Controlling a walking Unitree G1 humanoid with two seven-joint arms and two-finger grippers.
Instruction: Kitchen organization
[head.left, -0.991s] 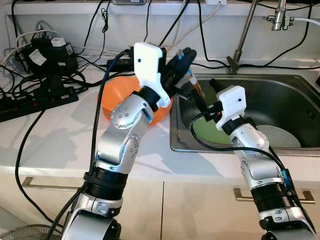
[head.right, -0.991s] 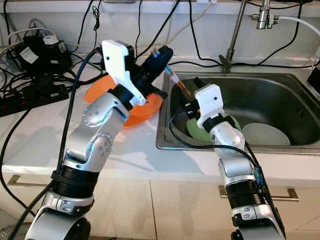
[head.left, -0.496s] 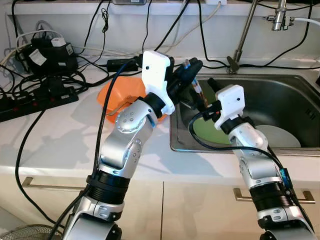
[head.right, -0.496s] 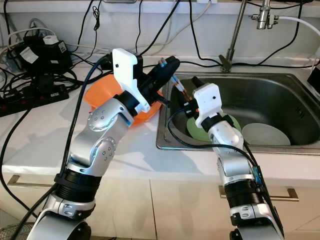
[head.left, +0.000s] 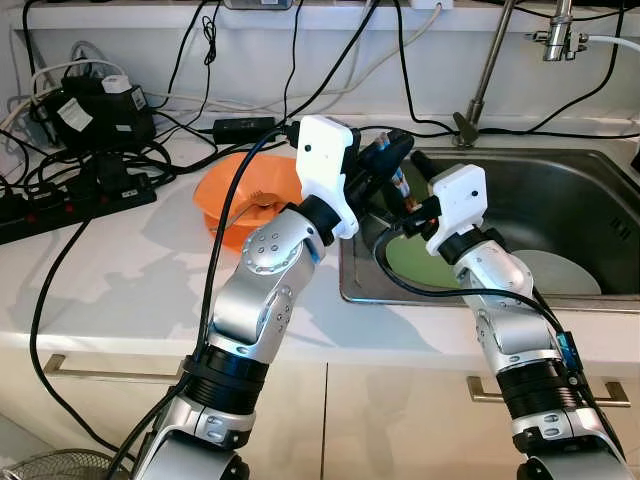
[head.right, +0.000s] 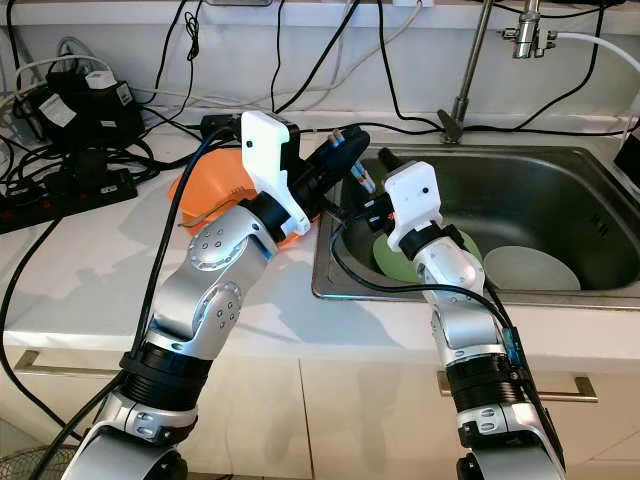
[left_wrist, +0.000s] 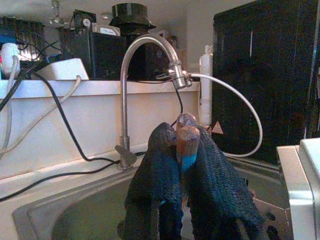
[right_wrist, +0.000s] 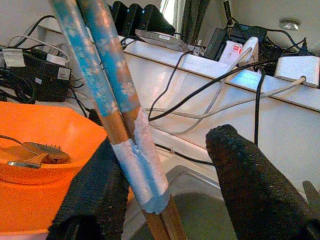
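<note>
My left gripper (left_wrist: 182, 150) raised over the sink's (head.left: 560, 190) left edge, fingers pinching a pair of chopsticks (right_wrist: 117, 100); my right gripper (right_wrist: 175, 165) just beside, fingers spread around them; orange bowl (head.left: 240, 190) on the counter (head.left: 110, 270), left.

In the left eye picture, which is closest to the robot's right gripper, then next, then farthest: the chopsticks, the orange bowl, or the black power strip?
1. Chopsticks: right at the right gripper, over the sink's left edge.
2. Orange bowl: on the counter, to its left.
3. Power strip: far left of the counter.
</note>
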